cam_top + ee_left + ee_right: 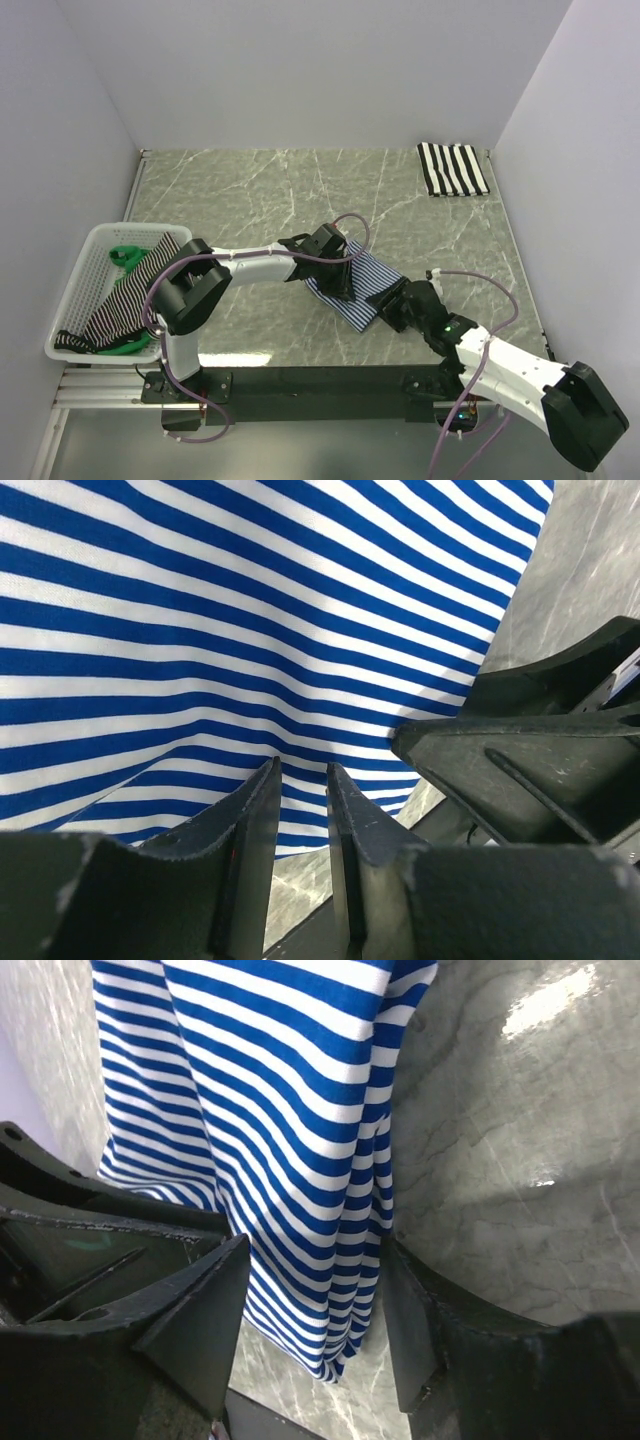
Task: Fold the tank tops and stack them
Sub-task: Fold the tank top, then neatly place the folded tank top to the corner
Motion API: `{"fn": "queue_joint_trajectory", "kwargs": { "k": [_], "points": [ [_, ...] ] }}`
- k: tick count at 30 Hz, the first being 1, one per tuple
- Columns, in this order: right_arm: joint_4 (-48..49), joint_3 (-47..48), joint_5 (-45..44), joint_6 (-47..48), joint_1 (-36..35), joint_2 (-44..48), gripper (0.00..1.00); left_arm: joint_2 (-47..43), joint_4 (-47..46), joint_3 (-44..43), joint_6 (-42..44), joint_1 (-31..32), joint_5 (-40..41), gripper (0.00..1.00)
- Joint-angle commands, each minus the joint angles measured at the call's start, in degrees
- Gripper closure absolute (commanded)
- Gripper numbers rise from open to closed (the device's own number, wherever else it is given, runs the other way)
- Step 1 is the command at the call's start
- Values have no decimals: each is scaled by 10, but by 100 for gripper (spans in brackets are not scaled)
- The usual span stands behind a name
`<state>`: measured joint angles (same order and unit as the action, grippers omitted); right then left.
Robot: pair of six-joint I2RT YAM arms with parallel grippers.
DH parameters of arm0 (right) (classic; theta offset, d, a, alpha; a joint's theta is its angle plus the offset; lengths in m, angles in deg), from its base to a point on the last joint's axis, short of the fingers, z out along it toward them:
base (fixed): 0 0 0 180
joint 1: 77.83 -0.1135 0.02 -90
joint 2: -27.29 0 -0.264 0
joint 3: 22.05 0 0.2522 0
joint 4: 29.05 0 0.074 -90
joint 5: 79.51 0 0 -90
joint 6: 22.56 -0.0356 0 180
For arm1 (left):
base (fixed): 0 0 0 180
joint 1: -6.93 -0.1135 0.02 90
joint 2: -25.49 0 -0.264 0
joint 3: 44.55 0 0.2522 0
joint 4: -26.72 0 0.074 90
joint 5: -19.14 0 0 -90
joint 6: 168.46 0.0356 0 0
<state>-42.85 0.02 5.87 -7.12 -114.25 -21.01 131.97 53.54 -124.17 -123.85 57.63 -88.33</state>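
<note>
A blue-and-white striped tank top (372, 272) lies folded into a rough square mid-table. It also shows in the left wrist view (250, 610) and the right wrist view (270, 1080). My left gripper (338, 272) is at its left part. Its jaws (302, 765) stand only narrowly apart, with the tips on puckered cloth at the near edge. My right gripper (392, 300) is at the tank top's near right end, open wide (317, 1243) with the cloth's corner between its fingers, not touching. A broad black-and-white striped tank top (452, 170) lies folded at the far right corner.
A white mesh basket (100, 235) stands at the left edge. It holds more striped tank tops (130, 295) and a green item (125, 255). White walls close in the table on the left, back and right. The table is grey marble.
</note>
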Motion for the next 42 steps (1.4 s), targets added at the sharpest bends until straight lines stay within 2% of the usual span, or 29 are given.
{"fn": "queue_joint_trajectory", "kwargs": {
  "k": [1,10,13,14,15,17,21,24,32,37,42],
  "points": [
    [-36,15,-43,-6,-5,-21,40,-6,-21,-3,-13,4,-1,69],
    [-43,68,-69,38,-5,-121,50,-12,-16,-13,-17,1,-19,69],
    [-46,82,-78,59,-6,-138,70,-22,-3,-21,-16,-2,-13,69],
    [-56,91,-79,68,-6,-145,82,-28,1,-24,-14,-6,-11,70],
    [-66,100,-84,75,-5,-150,90,-34,14,-29,-13,-10,-8,69],
    [-93,136,-92,105,-5,-168,100,-58,28,-44,-9,-26,2,69],
    [-151,212,-122,162,-4,-210,100,-117,74,-82,0,-69,24,69],
    [-195,296,-146,247,-1,-264,100,-166,109,-108,13,-111,36,68],
    [-324,605,-254,465,17,-527,100,-248,171,-131,63,-214,45,66],
    [-322,732,-277,594,43,-625,100,-269,182,-111,80,-261,29,66],
    [-320,834,-272,703,74,-685,100,-266,169,-89,90,-291,7,66]
  ]
}}
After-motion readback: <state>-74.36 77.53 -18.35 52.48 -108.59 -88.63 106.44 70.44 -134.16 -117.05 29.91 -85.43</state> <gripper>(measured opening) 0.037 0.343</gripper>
